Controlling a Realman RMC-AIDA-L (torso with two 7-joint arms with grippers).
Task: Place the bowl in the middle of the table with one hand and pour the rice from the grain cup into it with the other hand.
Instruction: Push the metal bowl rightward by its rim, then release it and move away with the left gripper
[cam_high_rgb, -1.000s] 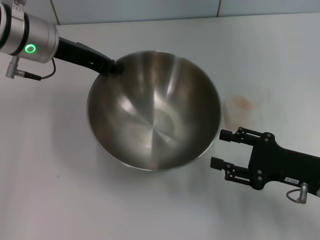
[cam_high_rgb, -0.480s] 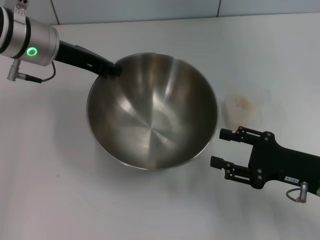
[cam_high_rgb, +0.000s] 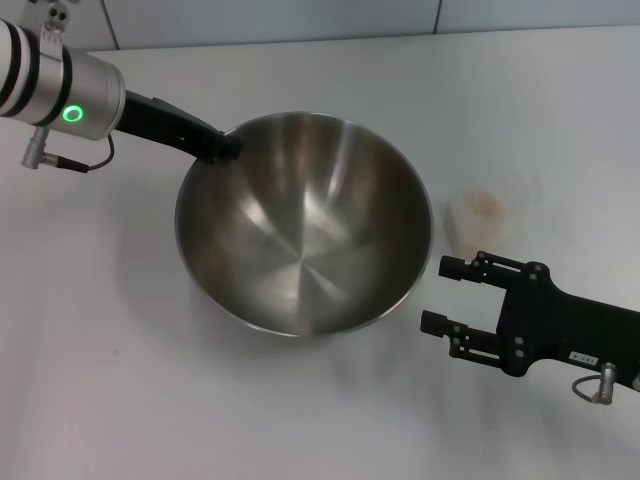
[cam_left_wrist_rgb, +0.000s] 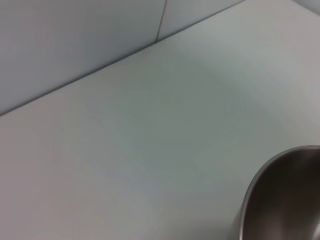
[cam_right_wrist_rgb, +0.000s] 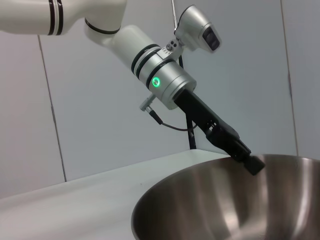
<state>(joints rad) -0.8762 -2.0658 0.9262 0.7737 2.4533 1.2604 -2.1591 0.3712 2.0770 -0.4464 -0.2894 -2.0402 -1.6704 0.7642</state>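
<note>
Two risks worry me from here. My left hand (cam_high_rgb: 222, 147) is clamped on the far-left rim of the bowl (cam_high_rgb: 305, 225), which sits tilted near the middle of the tabletop (cam_high_rgb: 120, 380); with so thin a pinch, I judge it could slip or rock on release. My right hand (cam_high_rgb: 438, 296) waits with fingers spread, just beside the bowl. The grain cup (cam_high_rgb: 482, 222) with its rice (cam_high_rgb: 486, 205) stands close behind it, nearly invisible, so I could knock it over.
</note>
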